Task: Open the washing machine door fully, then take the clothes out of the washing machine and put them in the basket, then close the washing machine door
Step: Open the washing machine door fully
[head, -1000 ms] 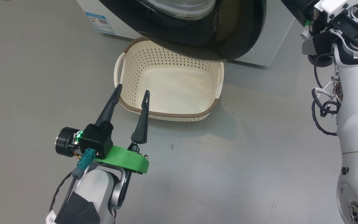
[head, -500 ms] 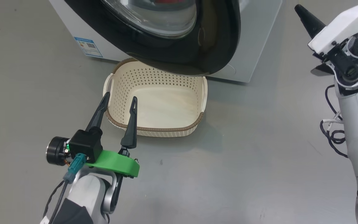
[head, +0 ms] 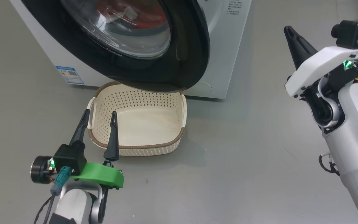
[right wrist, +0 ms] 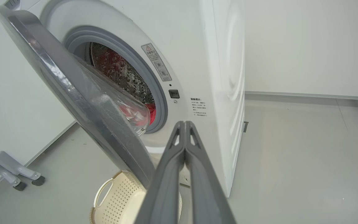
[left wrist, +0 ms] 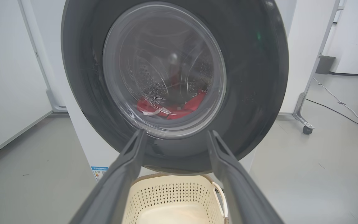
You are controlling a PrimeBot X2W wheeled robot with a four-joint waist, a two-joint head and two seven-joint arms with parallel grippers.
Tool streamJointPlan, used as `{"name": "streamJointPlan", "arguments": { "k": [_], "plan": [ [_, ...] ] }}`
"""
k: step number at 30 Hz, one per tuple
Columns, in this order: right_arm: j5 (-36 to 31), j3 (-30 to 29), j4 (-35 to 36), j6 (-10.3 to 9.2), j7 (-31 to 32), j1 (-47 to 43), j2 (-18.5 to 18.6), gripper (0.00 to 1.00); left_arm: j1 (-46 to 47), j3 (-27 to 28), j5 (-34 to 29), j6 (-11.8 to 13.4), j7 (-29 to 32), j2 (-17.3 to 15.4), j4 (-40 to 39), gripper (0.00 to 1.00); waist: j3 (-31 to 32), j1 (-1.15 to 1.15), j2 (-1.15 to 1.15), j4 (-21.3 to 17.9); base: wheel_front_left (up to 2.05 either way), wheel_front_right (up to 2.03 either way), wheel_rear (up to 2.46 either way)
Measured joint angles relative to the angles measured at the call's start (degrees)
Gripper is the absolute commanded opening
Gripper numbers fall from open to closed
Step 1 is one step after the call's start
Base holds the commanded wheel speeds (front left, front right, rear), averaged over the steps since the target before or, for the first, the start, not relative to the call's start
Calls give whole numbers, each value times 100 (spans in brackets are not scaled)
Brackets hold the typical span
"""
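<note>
My right gripper (right wrist: 183,123) has its two fingers pressed flat together into a single blade, with nothing between them. My left gripper (head: 100,112) is spread wide and empty, low down at the near left corner of the basket (head: 166,144).

The washing machine door (right wrist: 82,102) stands only part of the way out from the washing machine (right wrist: 222,77). That leaves a wedge-shaped gap between the door and the white front. The gap faces my right hand. The door's free edge lies ahead of my right fingertips and off to their left, well apart from them, and the bulging inner side of the glass is turned toward them. My left hand looks straight at the glossy outer face, which is ahead of and above its fingertips.

I cannot see the hinge. I take it to be on the side away from my right hand.

The clothes (left wrist: 172,109) lie red at the bottom of the drum. From my left hand they are behind the glass. From my right they are past the door's edge, ahead and to the left.

I judge the right arm to be the one for the next move. It would slip the closed blade into the gap behind the free edge and press leftward, away from the machine. A push from the left hand would only shut the door.

The basket sits beneath the door's lower rim, just ahead of my left fingertips and empty.
</note>
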State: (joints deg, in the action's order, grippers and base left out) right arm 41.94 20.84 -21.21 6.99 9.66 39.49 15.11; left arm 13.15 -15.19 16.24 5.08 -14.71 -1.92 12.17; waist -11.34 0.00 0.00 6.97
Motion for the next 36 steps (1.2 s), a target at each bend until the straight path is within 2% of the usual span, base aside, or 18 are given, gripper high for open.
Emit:
{"name": "streamJointPlan", "arguments": {
  "k": [15, 20, 22, 23, 24, 25, 26, 36],
  "plan": [
    [-423, -4, 18, -8, -1483, -1235, -67, 0, -218, 242, -159, -10, 0, -2, -140, 100, 332, 0, 0, -424, 0, 0, 0],
    [-464, -42, 56, -81, -1837, -1498, -172, 0, -294, 361, -172, -27, 0, -3, -168, 100, 381, 0, 0, -538, 0, 0, 0],
    [-482, -55, 62, -169, -1965, -1602, -203, 0, -318, 371, -174, -34, 0, -3, -171, 100, 400, 0, 0, -579, 0, 0, 0],
    [-490, -76, 63, -202, -2036, -1657, -212, 10, -331, 375, -175, -35, 0, -2, -170, 100, 410, 0, 0, -598, 0, 0, 0],
    [-521, -87, 64, -224, -2108, -1701, -214, 47, -344, 383, -175, -35, 0, -2, -171, 100, 422, 0, 0, -615, 0, 0, 0],
    [-591, -90, 75, -252, -2184, -1745, -212, 68, -355, 394, -177, -36, 0, -3, -172, 100, 434, 0, 0, -631, 0, 0, 0],
    [-654, -87, 88, -260, -2226, -1782, -211, 99, -368, 400, -183, -43, 0, -3, -174, 100, 444, 0, 0, -647, 0, 0, 0],
    [-733, -111, 189, -368, -2314, -2096, -297, 100, -459, 419, -232, -138, 0, -3, -185, 100, 496, 0, 0, -738, 0, 0, 0]
  ]
}}
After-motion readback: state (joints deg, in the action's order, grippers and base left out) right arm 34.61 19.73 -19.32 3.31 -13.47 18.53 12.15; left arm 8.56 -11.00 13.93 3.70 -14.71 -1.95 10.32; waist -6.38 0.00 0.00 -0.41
